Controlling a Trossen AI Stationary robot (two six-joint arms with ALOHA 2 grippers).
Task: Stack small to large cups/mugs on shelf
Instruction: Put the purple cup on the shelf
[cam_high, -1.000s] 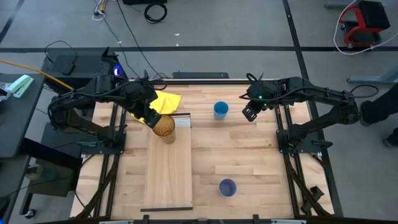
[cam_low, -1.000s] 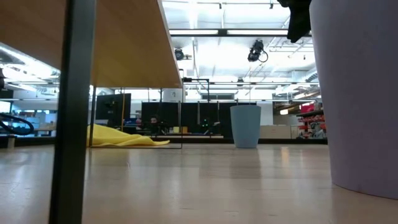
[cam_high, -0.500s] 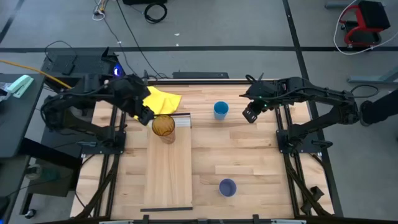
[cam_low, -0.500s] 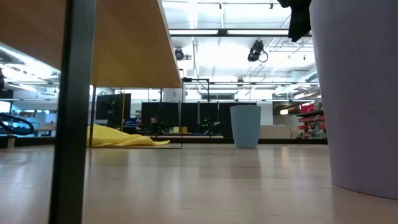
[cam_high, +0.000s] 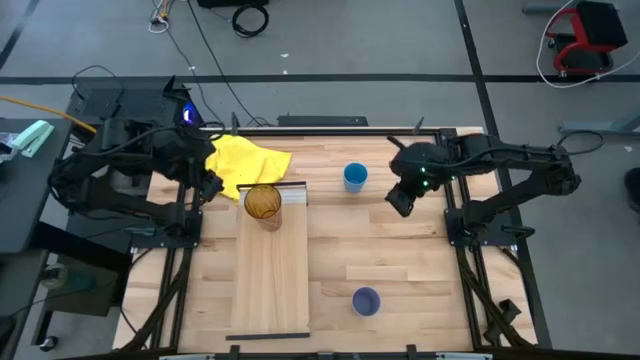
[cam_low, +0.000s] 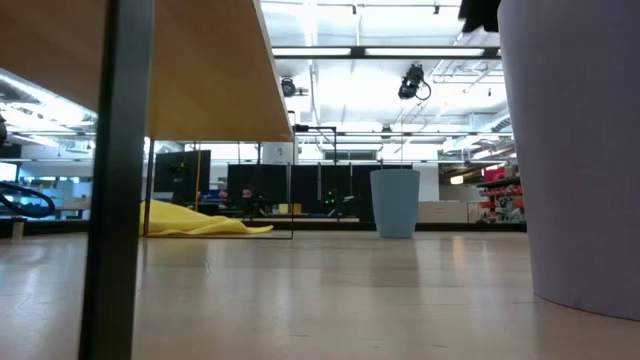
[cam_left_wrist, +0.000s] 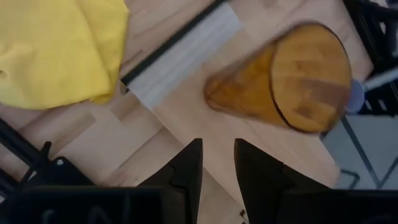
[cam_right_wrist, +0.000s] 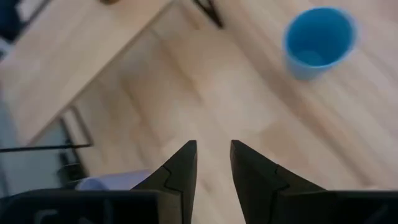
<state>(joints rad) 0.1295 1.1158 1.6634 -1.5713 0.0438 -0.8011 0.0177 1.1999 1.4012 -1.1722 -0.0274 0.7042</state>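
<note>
Amber cup (cam_high: 263, 203) upright on shelf (cam_high: 270, 275), left gripper (cam_high: 210, 186) beside, empty.

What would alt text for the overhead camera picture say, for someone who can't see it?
Seen from above, an amber cup stands on a long pale shelf board on a wooden table. The left gripper hangs beside it near a yellow cloth; the right gripper hovers by a bright blue cup.

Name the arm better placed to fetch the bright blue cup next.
Right. The right gripper hangs beside the bright blue cup, empty. The left gripper hangs beside the shelf, by the amber cup.
</note>
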